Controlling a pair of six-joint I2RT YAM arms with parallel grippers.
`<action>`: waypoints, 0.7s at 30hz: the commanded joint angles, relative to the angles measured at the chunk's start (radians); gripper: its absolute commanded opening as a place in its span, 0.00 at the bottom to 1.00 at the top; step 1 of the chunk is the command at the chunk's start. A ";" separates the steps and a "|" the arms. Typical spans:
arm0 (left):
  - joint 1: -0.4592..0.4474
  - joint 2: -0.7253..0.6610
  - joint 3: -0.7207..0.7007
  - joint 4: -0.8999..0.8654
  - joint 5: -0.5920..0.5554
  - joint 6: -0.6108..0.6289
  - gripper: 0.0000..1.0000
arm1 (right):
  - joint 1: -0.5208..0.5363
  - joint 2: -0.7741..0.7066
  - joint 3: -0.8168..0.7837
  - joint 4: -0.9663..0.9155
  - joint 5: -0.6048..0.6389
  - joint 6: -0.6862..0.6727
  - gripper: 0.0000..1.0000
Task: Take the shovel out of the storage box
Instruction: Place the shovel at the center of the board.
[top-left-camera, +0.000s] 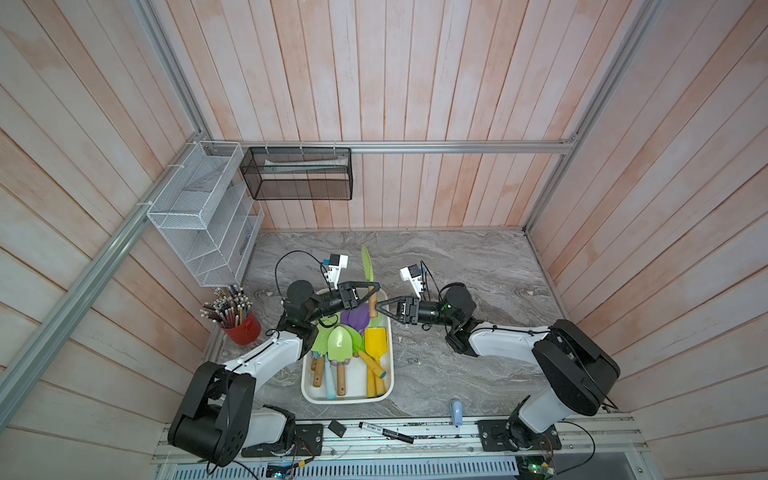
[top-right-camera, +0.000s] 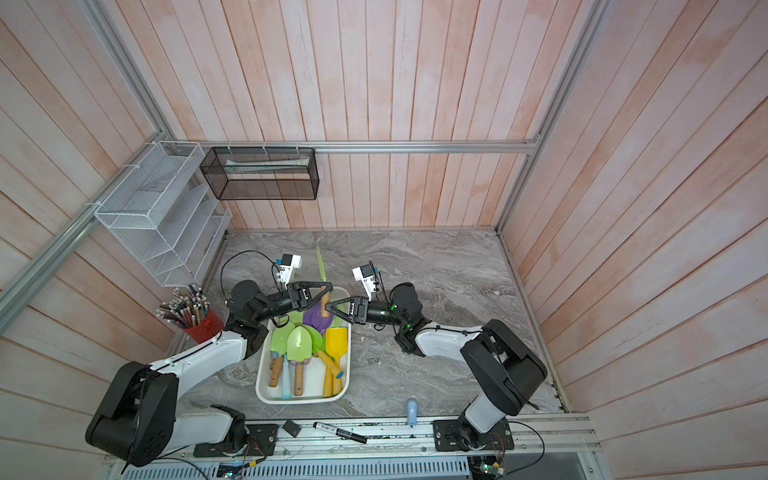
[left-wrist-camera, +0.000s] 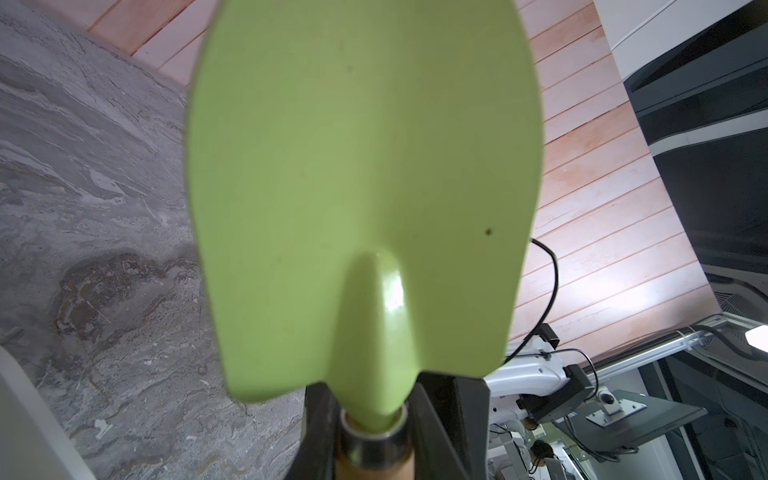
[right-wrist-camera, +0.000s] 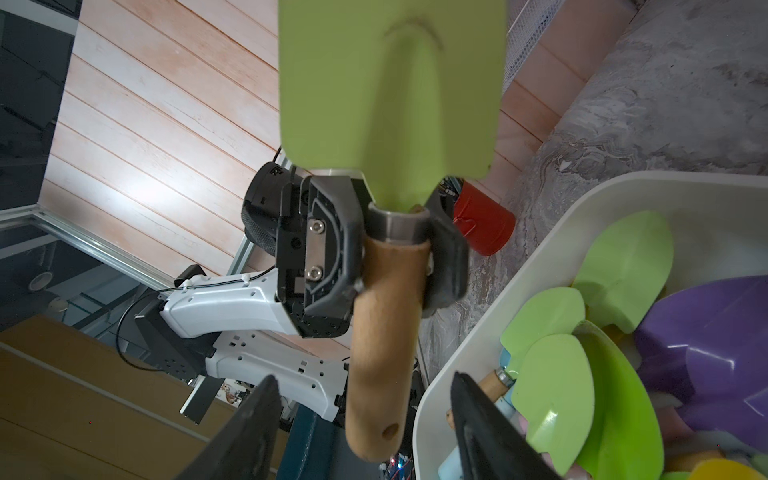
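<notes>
Open tabletop (top-left-camera: 478, 270) right of storage box (top-left-camera: 349, 399); left flank crowded by red pencil cup (top-left-camera: 245, 330) and white wire rack (top-left-camera: 199, 232).

**Green shovel held up over the white box**

The shovel (top-left-camera: 367, 266) has a lime-green blade, a metal collar and a pale wooden handle. It stands steeply, blade uppermost, clamped at the collar by the left hand (top-left-camera: 374, 288). Its handle hangs over the far end of the storage box (top-left-camera: 348, 400), a shallow white round-cornered tub flat on the bench (top-left-camera: 457, 374)

Black left claw (right-wrist-camera: 399, 253) bears two silver screws (right-wrist-camera: 318, 226); white-shelled arms (top-left-camera: 270, 353), black cables (top-left-camera: 279, 264)
</notes>
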 joint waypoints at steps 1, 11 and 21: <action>0.005 0.006 -0.016 0.089 -0.008 -0.030 0.13 | 0.020 0.020 0.026 0.113 0.034 0.044 0.63; 0.004 -0.011 -0.046 0.135 -0.068 -0.056 0.13 | 0.032 0.092 0.035 0.229 0.094 0.143 0.51; 0.000 -0.008 -0.053 0.153 -0.074 -0.066 0.13 | 0.035 0.141 0.072 0.285 0.063 0.184 0.46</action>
